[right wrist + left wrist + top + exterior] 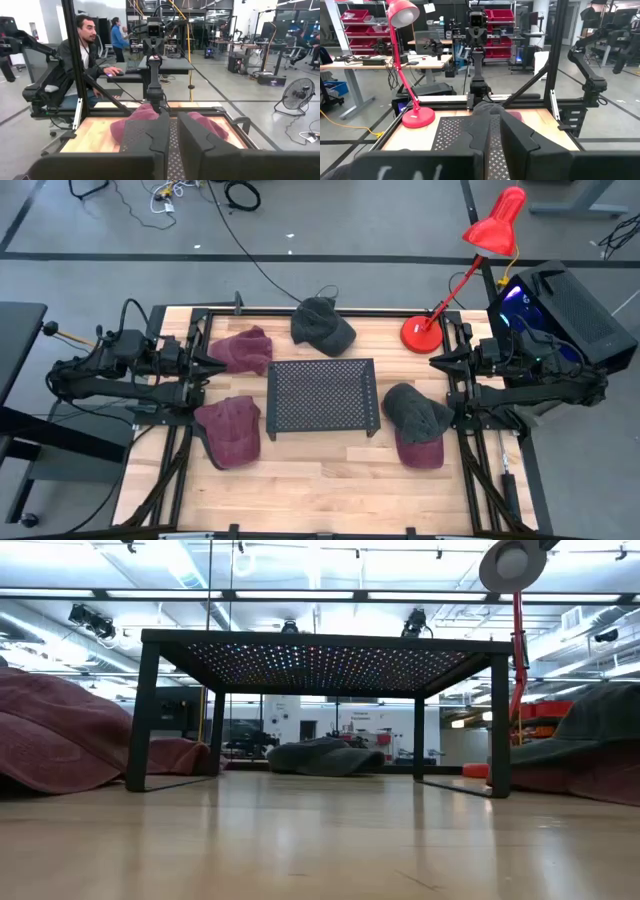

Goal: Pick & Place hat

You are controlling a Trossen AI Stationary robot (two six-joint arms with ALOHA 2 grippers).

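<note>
- From above, nothing has been picked up yet: both arms sit drawn back at the table's side edges, so I'd judge the task is at its very start. The left gripper (215, 365) points inward from the left edge and the right gripper (437, 363) from the right, each level and clear of the hats.
- The black mesh rack (322, 395) stands mid-table. Around it lie hats: a maroon hat (242, 349) at far left, a maroon cap (230, 430) at near left, a dark grey cap (322, 325) at the far side, and a grey cap (414, 412) at near right, lying on another maroon one. A red desk lamp (425, 330) stands at the far right.
- At table height, the rack (320, 650) spans the middle with hats low on either side; no gripper shows.
- Past the left wrist, the fingers (517, 137) look pressed nearly together, holding nothing.
- Past the right wrist, the fingers (192, 135) look likewise closed and empty; a person (82, 47) sits beyond the table.
- Next, I'd expect one arm must open, reach to its nearest hat and descend onto it.
</note>
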